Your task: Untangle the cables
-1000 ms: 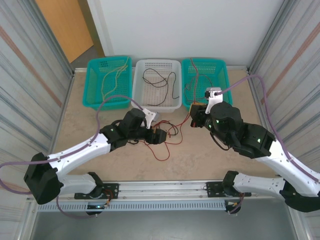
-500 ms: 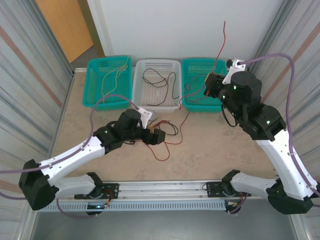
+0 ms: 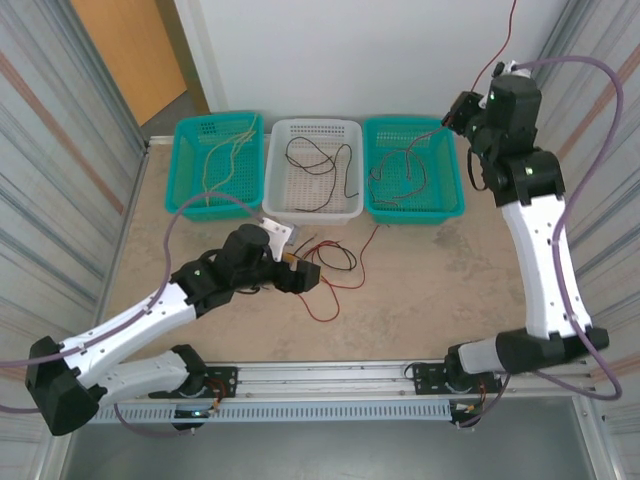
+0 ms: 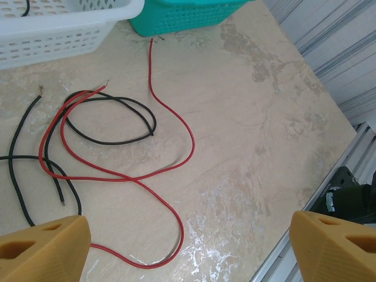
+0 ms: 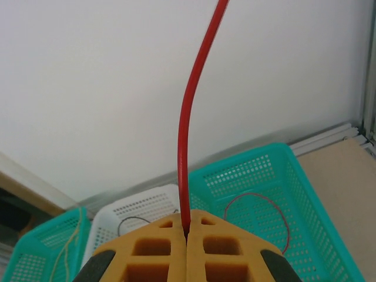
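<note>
- The right gripper [image 5: 187, 229], high to the right of the white basket [image 3: 312, 214], was clamped on a red cable [image 5: 184, 135] rising from its shut jaws.
- The left gripper [image 4: 188, 238] hung wide open and empty before that basket, above tangled cables [image 4: 193, 141].

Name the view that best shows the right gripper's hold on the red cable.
Right wrist: the right gripper is shut on the red cable, which rises from between its pads. The top view shows the grip small, raised by the right basket. The left wrist view has other cables on the table.
</note>
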`<state>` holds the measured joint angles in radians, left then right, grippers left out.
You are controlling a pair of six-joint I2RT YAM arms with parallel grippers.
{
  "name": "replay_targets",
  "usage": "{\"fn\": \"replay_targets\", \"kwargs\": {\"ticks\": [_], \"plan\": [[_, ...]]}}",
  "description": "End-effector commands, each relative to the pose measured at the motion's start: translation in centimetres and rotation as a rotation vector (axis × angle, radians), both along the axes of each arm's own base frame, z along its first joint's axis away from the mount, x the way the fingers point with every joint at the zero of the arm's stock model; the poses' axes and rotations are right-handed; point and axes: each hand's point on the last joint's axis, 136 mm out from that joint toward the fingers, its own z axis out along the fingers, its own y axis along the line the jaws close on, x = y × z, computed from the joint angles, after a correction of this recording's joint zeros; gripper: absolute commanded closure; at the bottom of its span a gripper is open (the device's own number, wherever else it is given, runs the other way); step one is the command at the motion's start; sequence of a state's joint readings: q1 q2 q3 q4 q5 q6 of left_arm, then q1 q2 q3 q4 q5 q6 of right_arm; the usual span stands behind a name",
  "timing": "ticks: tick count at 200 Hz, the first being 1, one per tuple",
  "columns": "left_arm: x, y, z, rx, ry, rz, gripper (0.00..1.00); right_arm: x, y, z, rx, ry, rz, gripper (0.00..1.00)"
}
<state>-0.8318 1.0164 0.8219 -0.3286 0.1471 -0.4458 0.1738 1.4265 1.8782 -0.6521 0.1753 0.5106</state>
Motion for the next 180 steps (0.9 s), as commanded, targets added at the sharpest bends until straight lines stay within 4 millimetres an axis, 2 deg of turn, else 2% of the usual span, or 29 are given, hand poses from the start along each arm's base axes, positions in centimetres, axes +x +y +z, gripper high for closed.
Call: {"fn": "replay_targets", "kwargs": {"ticks": [1, 10, 20, 40, 49, 53, 55, 60, 77, 93, 112, 132, 151, 180], "plan": [[-0.2, 1.1, -0.1, 0.019, -0.014, 0.028, 0.12, 3.3, 0.3, -3.3, -0.023, 0.116, 0.056, 1.00], [-0.1, 1.3, 0.0, 0.018, -0.015, 0.036, 0.12, 4.4, 0.7, -6.0, -0.035, 0.194, 0.070, 1.00], [-0.1, 1.5, 0.0, 0.016, -0.014, 0.044, 0.12, 5.3, 0.9, -9.3, -0.041, 0.282, 0.077, 0.94], [0.2, 1.9, 0.1, 0.016, -0.011, 0.059, 0.13, 6.1, 0.9, -15.6, -0.057, 0.456, 0.073, 0.68], [0.3, 2.1, 0.1, 0.018, -0.010, 0.065, 0.13, 6.2, 0.6, -17.8, -0.066, 0.518, 0.058, 0.60], [0.3, 2.1, 0.1, 0.019, -0.009, 0.068, 0.13, 6.2, 0.5, -18.2, -0.068, 0.529, 0.050, 0.56], [0.4, 2.2, 0.1, 0.020, -0.009, 0.071, 0.13, 6.0, 0.4, -19.4, -0.072, 0.559, 0.047, 0.56], [0.4, 2.3, 0.1, 0.023, -0.008, 0.074, 0.13, 5.8, 0.3, -20.5, -0.075, 0.585, 0.040, 0.55], [0.7, 2.7, -0.1, 0.033, -0.008, 0.091, 0.14, 5.2, 0.2, -21.6, -0.070, 0.596, 0.036, 0.53], [1.1, 3.2, -0.3, 0.041, -0.004, 0.118, 0.14, 4.6, 0.7, -21.2, -0.053, 0.579, 0.056, 0.50], [1.6, 3.7, -0.4, 0.035, 0.007, 0.157, 0.14, 3.3, 1.6, -20.4, -0.064, 0.582, 0.085, 0.50], [2.1, 4.2, -0.7, 0.022, 0.009, 0.193, 0.15, 0.9, 4.9, -20.1, -0.099, 0.562, 0.171, 0.50], [2.4, 4.5, -1.1, 0.003, 0.025, 0.212, 0.15, -2.5, 8.7, -21.3, -0.160, 0.568, 0.257, 0.49], [3.1, 5.5, -1.6, -0.010, 0.055, 0.258, 0.17, -8.1, 13.3, -25.7, -0.199, 0.616, 0.329, 0.47]]}}
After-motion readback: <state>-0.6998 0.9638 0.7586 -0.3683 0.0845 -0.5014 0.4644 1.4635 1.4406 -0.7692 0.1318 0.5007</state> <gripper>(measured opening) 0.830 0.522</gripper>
